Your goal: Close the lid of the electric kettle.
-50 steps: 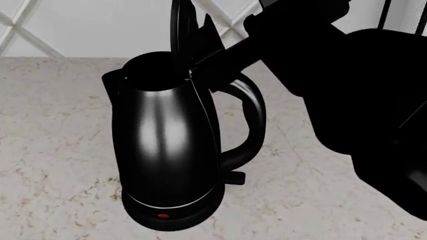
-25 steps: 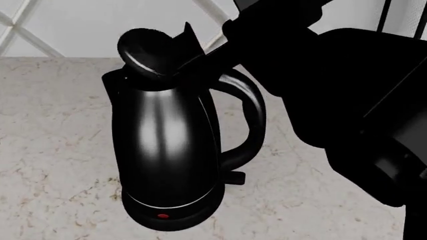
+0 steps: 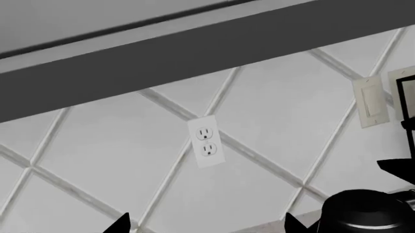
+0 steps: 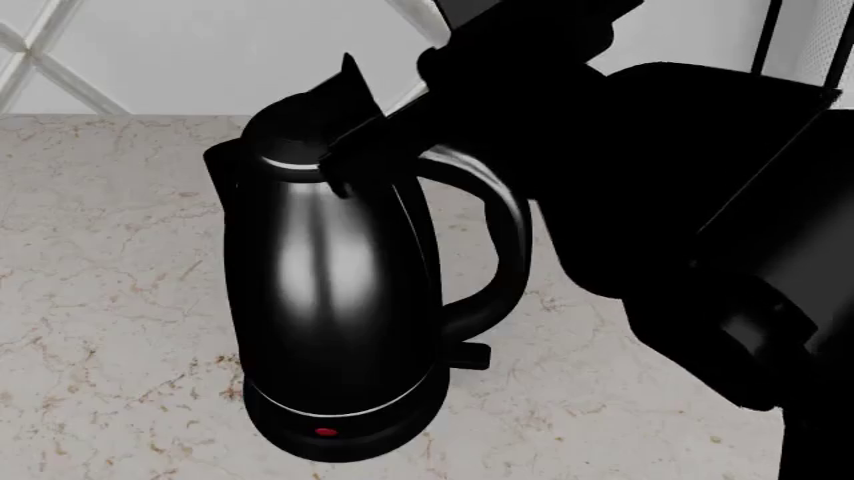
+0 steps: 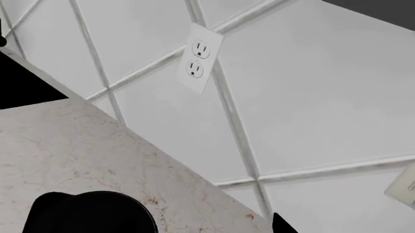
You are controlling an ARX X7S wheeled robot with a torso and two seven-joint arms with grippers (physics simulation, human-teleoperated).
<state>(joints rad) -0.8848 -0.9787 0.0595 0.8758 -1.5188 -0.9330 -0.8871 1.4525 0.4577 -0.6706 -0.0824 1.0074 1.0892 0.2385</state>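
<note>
The electric kettle point(image 4: 334, 290) stands on its black base with a red dot point(image 4: 324, 432), handle point(image 4: 501, 250) to the right. The black lid point(image 4: 296, 125) lies down over the mouth, with a thin bright rim line under it. My right gripper point(image 4: 342, 120) is open, one pointed finger above the lid and one at its right edge, touching it. In the right wrist view the lid point(image 5: 91, 213) is a black disc beside one fingertip point(image 5: 280, 225). My left gripper point(image 3: 207, 225) is open and empty, with the kettle's top point(image 3: 363, 213) beside it.
The kettle stands on a marble counter point(image 4: 107, 250) against a white diamond-tiled wall point(image 4: 200, 50). A wall outlet point(image 3: 205, 141) and a light switch point(image 3: 370, 102) are on that wall. My right arm point(image 4: 667, 200) fills the head view's right side.
The lid has swung from upright down onto the kettle's mouth. My right gripper and arm have moved left and down with it.
</note>
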